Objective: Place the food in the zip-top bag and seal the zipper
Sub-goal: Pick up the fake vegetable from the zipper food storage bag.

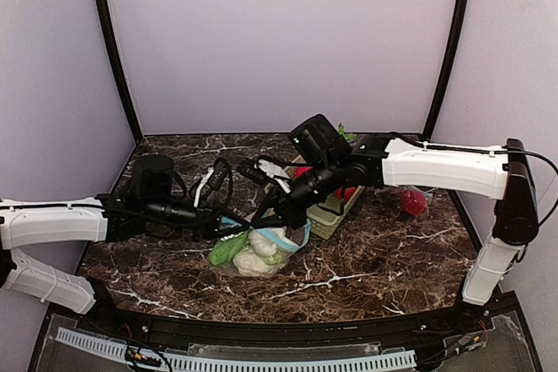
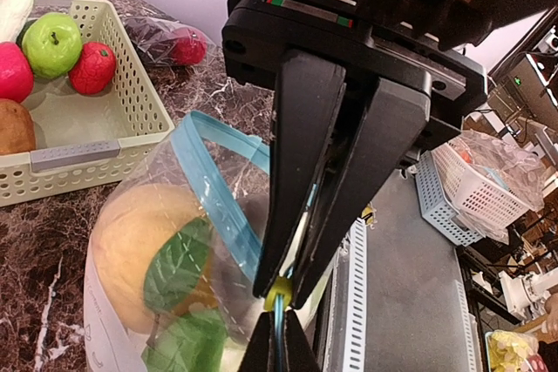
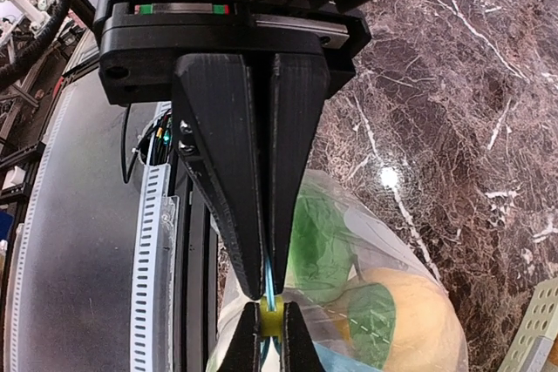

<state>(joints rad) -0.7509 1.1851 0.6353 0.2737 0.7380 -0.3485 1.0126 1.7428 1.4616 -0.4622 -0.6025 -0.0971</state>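
Pinching the zipper [image 2: 214, 189] tip to tip, left gripper [image 2: 279, 339] and right gripper [image 3: 268, 333] are both clamped on it; zip-top bag [image 1: 261, 254], food [image 3: 410, 311] inside, lies mid-table between the arms; track apparently runs toward the right arm's side.

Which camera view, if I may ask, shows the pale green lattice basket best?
Left wrist view: the pale green lattice basket shows its walls and fruit inside. From above, the right arm hides most of it; the right wrist view catches only a corner.
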